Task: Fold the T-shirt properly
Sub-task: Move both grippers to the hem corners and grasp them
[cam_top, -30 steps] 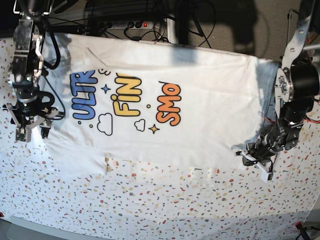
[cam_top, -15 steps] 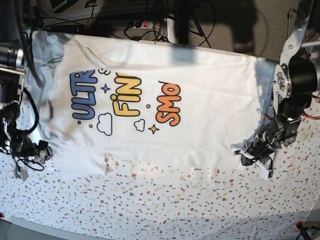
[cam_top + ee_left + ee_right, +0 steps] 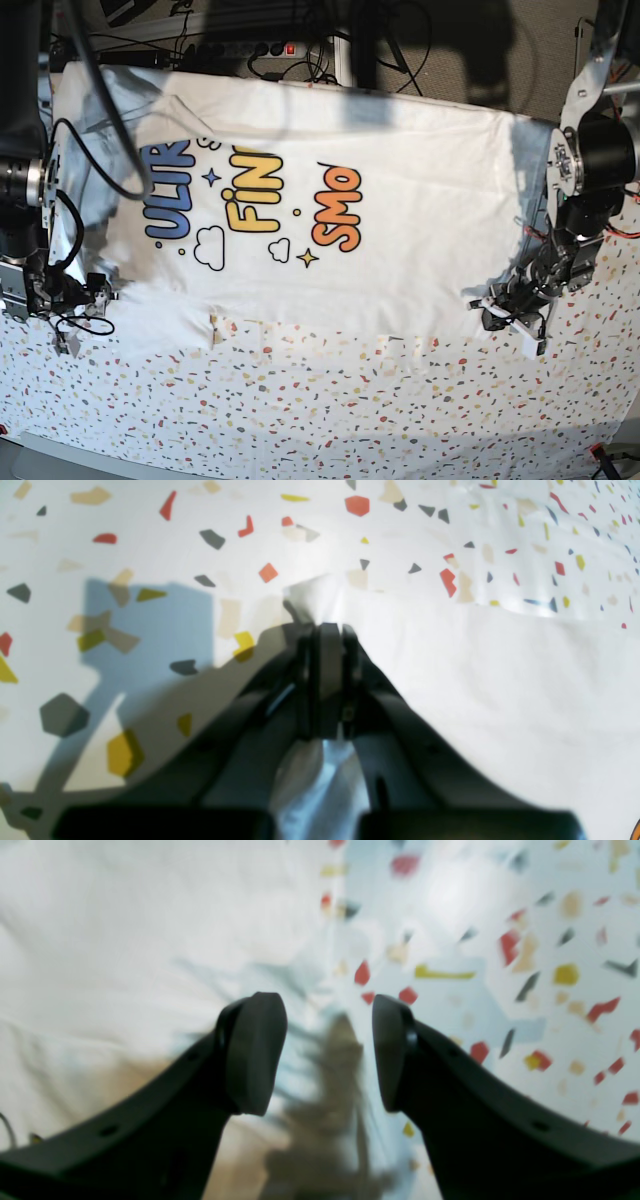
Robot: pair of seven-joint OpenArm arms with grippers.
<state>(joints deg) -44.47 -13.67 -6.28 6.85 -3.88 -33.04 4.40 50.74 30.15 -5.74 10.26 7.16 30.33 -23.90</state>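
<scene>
At the base view's left, the right gripper sits low at the shirt's edge with its jaws spread apart and nothing between them, over the seam where white cloth meets the speckled table. The shirt lies flat, print up, across the table's far half. At the right, the left gripper is clamped on the shirt's near corner.

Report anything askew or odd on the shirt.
The T-shirt is already half folded, its print cut off at the upper fold. The left gripper pinches one corner; the right gripper is open, holding nothing.
</scene>
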